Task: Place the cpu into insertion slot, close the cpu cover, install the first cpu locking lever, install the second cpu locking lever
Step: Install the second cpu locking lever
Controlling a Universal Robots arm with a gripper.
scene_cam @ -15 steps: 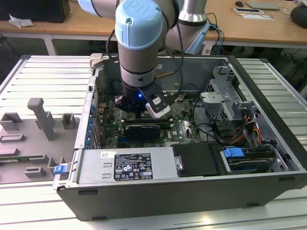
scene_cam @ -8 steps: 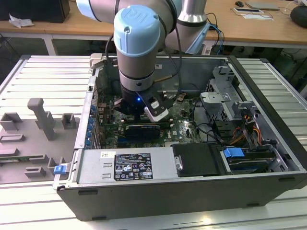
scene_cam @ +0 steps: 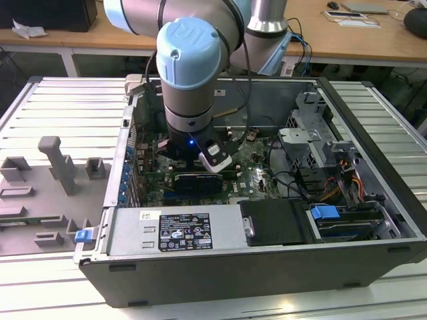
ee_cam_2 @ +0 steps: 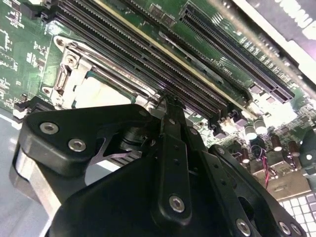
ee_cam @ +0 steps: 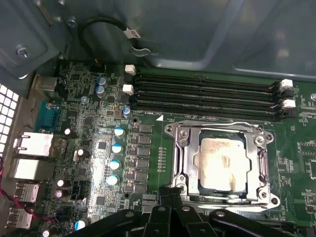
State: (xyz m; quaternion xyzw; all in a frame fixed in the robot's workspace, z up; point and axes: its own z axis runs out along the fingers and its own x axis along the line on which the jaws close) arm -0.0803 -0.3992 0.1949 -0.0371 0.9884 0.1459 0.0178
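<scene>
The robot has 1 arm (scene_cam: 190,60), grey with light blue joint caps. It comes in from the far side of the exterior view and bends down, so the wrist (scene_cam: 189,120) points straight downward. Below the wrist hangs the black gripper (scene_cam: 193,157), with a small blue light on its body. In both wrist views its black linkage bars (ee_cam_2: 173,163) meet closely together at the tip (ee_cam: 170,197).

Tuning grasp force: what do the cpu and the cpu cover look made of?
The cpu: pale silvery-beige top, probably a metal plate with a matte finish; it glares softly under the light. The cpu cover: thin stamped metal frame, bright and shiny, with sharp glints along its edges.
</scene>
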